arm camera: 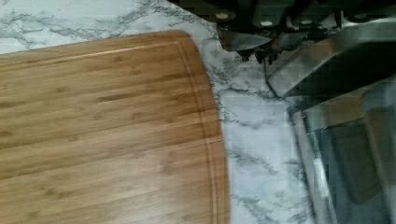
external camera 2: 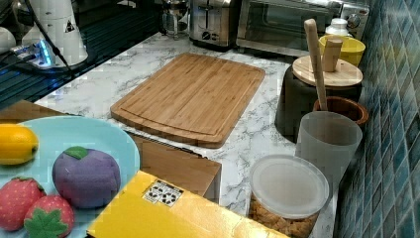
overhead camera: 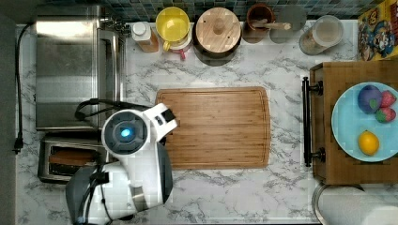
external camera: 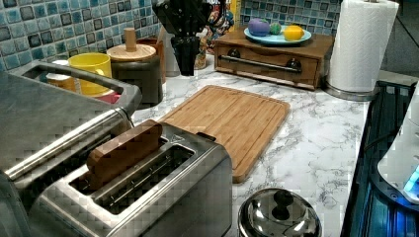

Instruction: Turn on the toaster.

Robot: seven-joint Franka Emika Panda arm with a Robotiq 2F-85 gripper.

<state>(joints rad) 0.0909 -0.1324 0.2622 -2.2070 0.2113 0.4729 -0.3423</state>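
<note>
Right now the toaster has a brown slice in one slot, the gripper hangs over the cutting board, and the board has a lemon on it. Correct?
Not quite. The cutting board is bare in the top view; the lemon sits on the blue plate. The slice is in the toaster, and the gripper hangs over the board, as the left view shows.

In the top view, the toaster point(overhead camera: 70, 159) sits left of the cutting board point(overhead camera: 216, 126) on the tabletop point(overhead camera: 234, 192) — toaster oven point(overhead camera: 70, 70) behind it.

Kitchen — marble counter point(overhead camera: 263, 187), tiled backsplash point(external camera: 29, 29), toaster point(external camera: 163, 192), cutting board point(overhead camera: 216, 126), paper towels point(external camera: 360, 44)
</note>
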